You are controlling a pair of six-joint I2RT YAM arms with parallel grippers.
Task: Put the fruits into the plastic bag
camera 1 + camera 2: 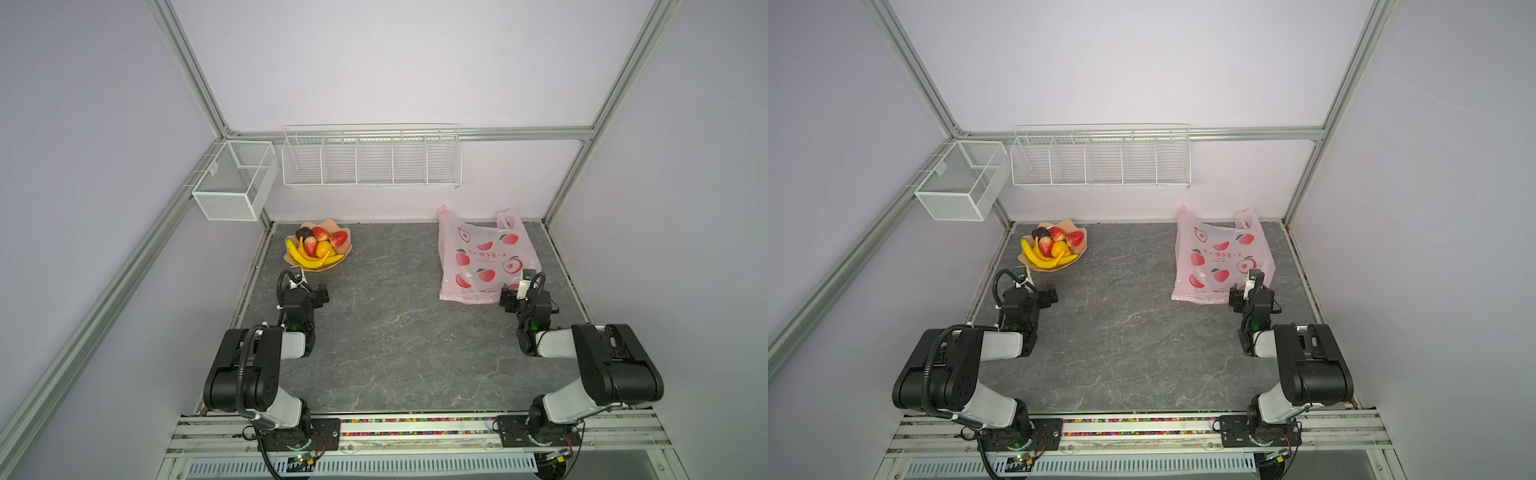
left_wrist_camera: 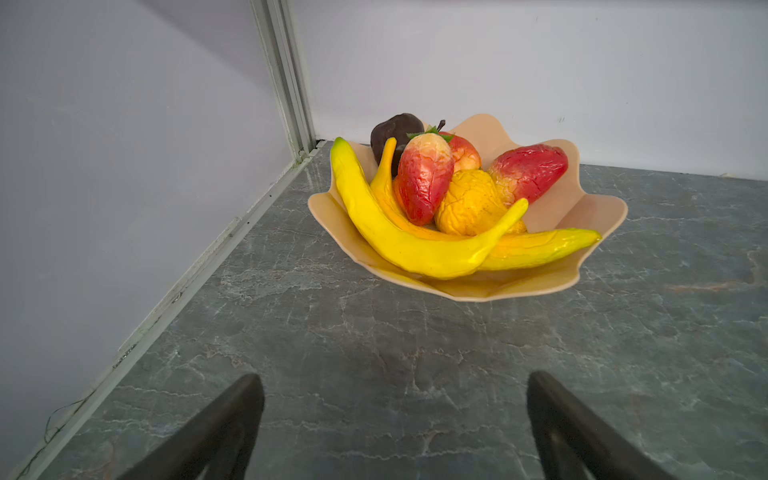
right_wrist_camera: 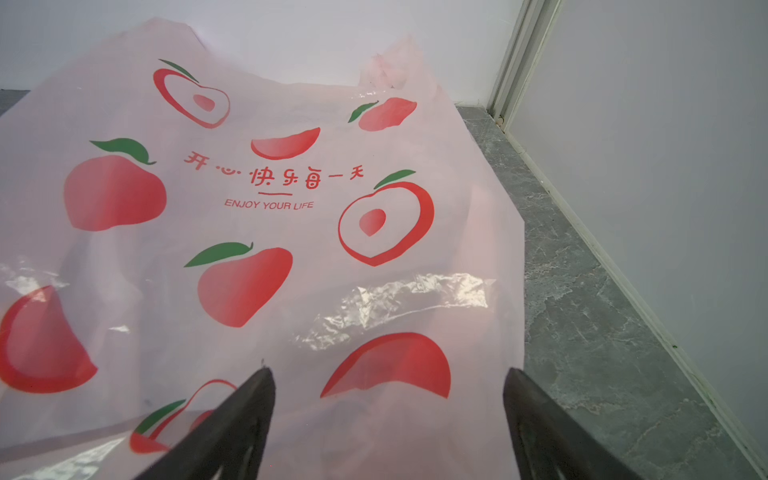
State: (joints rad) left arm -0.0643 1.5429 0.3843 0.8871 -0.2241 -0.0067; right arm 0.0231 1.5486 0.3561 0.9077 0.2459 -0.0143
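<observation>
Hovering, both sets of jaws wide apart and empty. Left gripper (image 2: 395,376): fruits (image 2: 424,183) are piled in the dish (image 2: 582,266) ahead of the jaws, none between them. Right gripper (image 3: 390,370): bag (image 3: 249,208) lies flat below and ahead of the jaws; I can't tell if they touch it.

Risks:
- Pinching both film layers keeps the bag shut.
- The top banana (image 2: 415,245) may drag its neighbours out or tip the dish.
</observation>
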